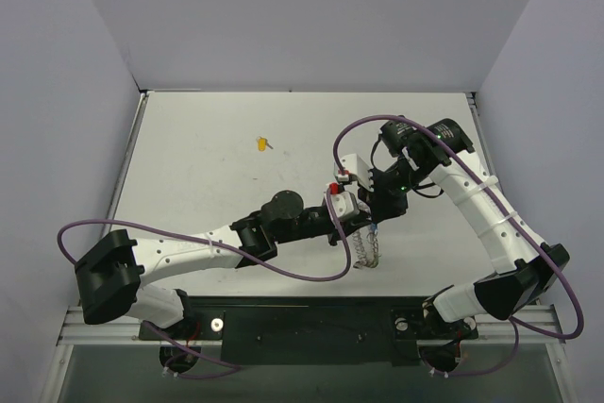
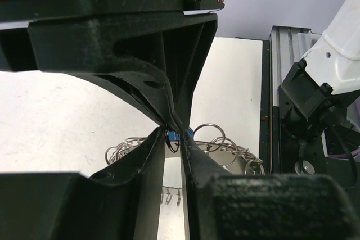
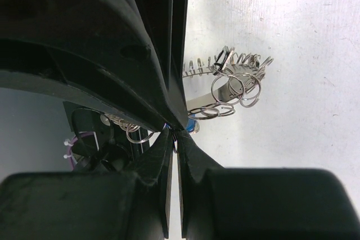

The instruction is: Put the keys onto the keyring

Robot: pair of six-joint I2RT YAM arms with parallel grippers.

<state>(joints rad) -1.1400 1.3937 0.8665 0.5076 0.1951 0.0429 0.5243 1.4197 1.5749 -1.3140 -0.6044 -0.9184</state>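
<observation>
The left arm (image 1: 189, 250) is reaching high toward the centre of the table (image 1: 189, 167), the left gripper (image 2: 177, 139) pinching the blue key (image 2: 172, 135) between barely parted jaws. The right arm (image 1: 481, 209) is arching round to meet it tip to tip, the right gripper (image 3: 175, 137) pressing its jaws together, on what I cannot tell. The keyring (image 1: 368, 250) is trailing just below them. Only the top view is showing the yellow key (image 1: 261, 144), lying well apart.

White desk (image 1: 189, 167) occupied the centre of the frame. Grey walls (image 1: 311, 16) enclosed it. Metal rail (image 1: 94, 332) ran along the bottom.
</observation>
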